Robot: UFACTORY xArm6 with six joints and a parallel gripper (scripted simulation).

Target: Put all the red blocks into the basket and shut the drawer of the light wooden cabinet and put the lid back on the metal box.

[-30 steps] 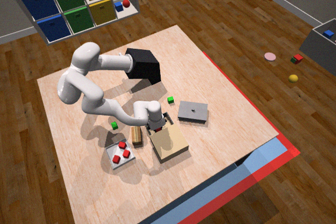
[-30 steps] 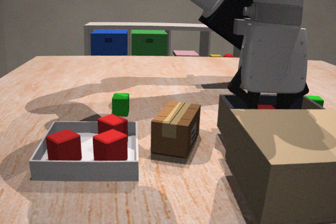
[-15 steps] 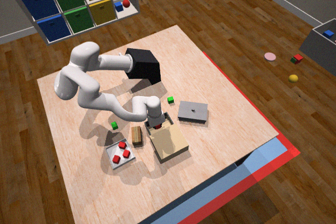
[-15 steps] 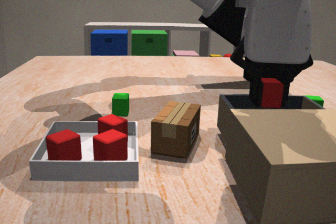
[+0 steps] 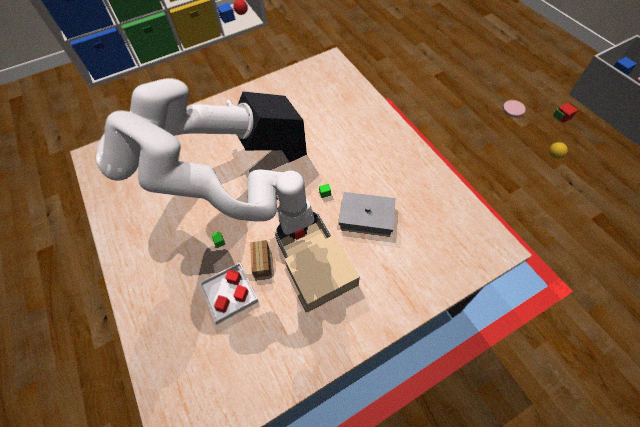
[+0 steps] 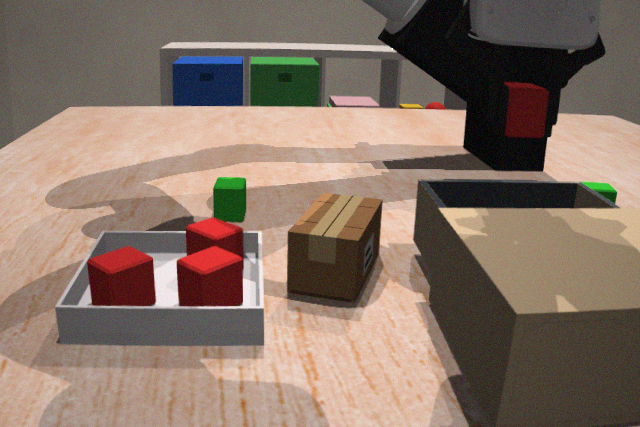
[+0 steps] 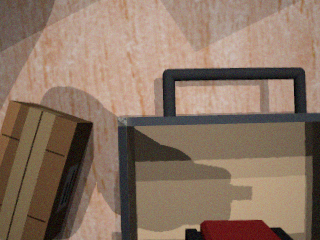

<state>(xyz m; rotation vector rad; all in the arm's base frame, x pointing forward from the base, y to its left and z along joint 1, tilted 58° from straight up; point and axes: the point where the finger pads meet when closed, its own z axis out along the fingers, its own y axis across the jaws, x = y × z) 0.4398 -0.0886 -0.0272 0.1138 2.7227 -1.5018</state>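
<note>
The gripper (image 5: 299, 231) (image 6: 524, 122) (image 7: 241, 236) grips a red block (image 5: 299, 233) (image 6: 526, 110) (image 7: 240, 230) above the open drawer (image 5: 323, 226) (image 6: 506, 194) (image 7: 220, 119). From the top view, carry it high over the taped carton (image 5: 260, 258) (image 6: 334, 249) (image 7: 31, 165) towards half past seven, then lower it into the white basket's (image 5: 236, 312) (image 6: 160, 325) gap at ten o'clock; the carton's side label is unreadable

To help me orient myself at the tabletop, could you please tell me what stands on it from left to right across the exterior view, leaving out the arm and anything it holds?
White basket with three red blocks, cardboard box, light wooden cabinet.
</note>
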